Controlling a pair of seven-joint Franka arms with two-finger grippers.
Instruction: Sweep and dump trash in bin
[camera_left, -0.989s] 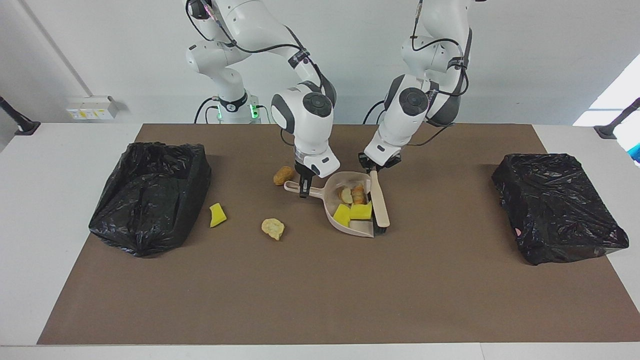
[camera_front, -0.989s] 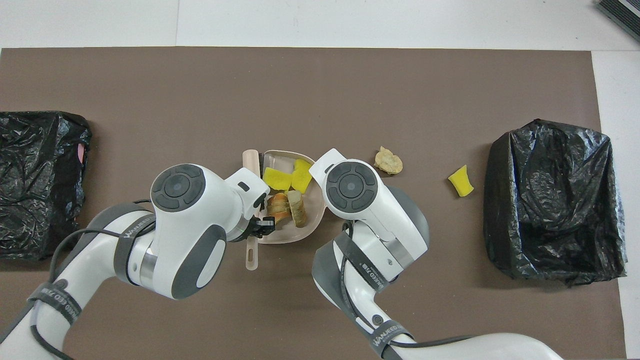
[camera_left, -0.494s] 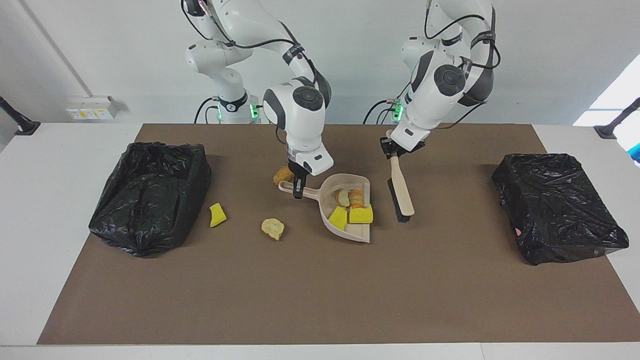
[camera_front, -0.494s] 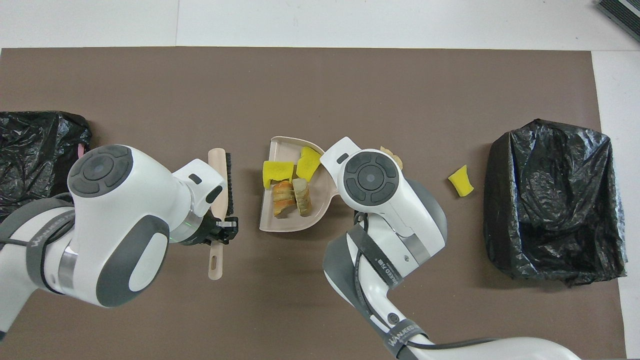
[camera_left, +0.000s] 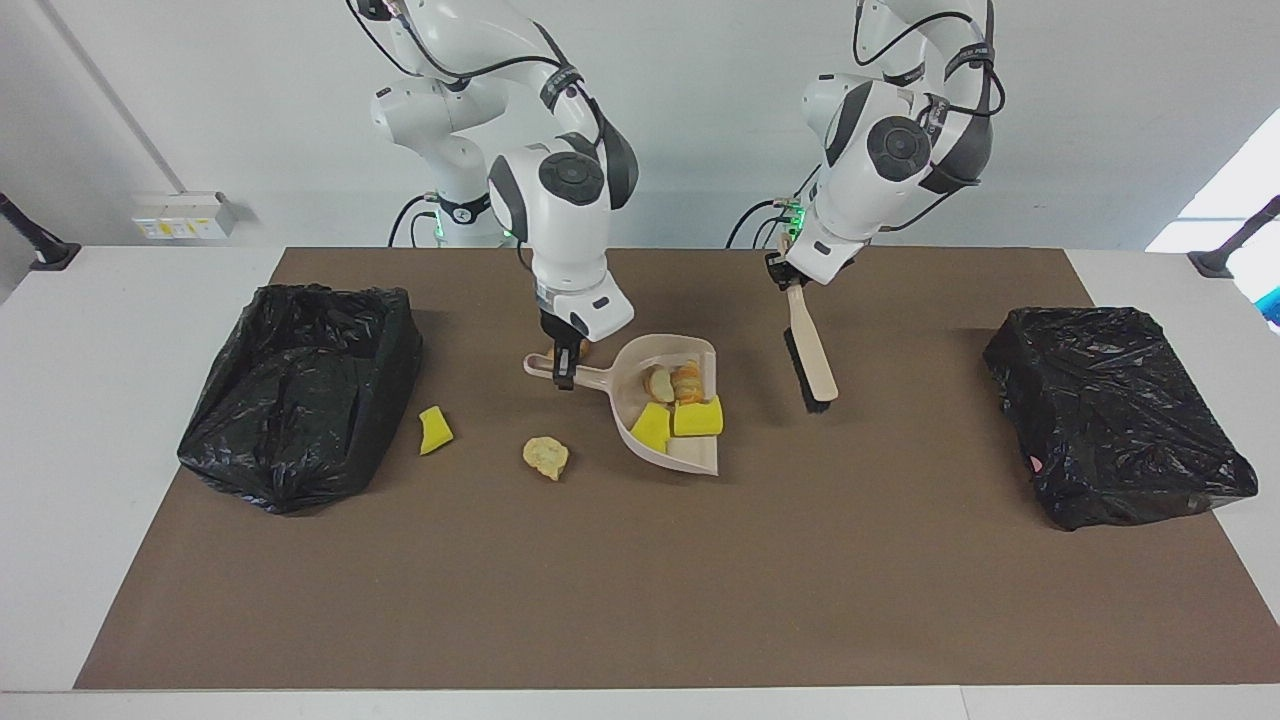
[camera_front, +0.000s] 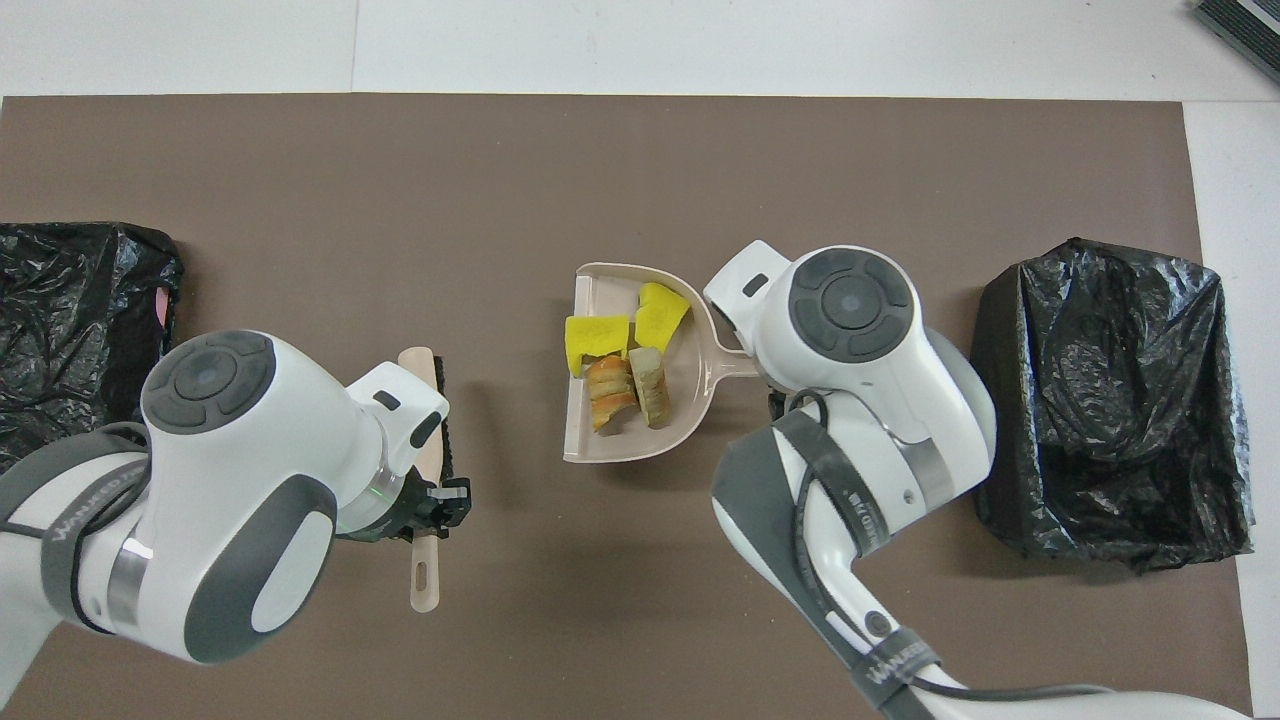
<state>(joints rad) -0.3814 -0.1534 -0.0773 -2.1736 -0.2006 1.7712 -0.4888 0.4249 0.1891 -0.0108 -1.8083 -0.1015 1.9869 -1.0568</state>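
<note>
My right gripper is shut on the handle of the beige dustpan, which it holds tilted over the middle of the mat. In the pan lie two yellow sponge chunks and two bread-like lumps. Loose trash lies on the mat toward the right arm's end: a yellow sponge chunk and a tan lump. My left gripper is shut on the handle of the black-bristled brush, which hangs raised beside the pan. In the overhead view the right wrist hides its gripper and the loose trash.
A bin lined with a black bag stands at the right arm's end of the brown mat. A second black-bagged bin stands at the left arm's end.
The left gripper has lifted the brush away from the dustpan, toward the left arm's end. The right gripper has raised the loaded dustpan and carried it toward the right arm's end.
</note>
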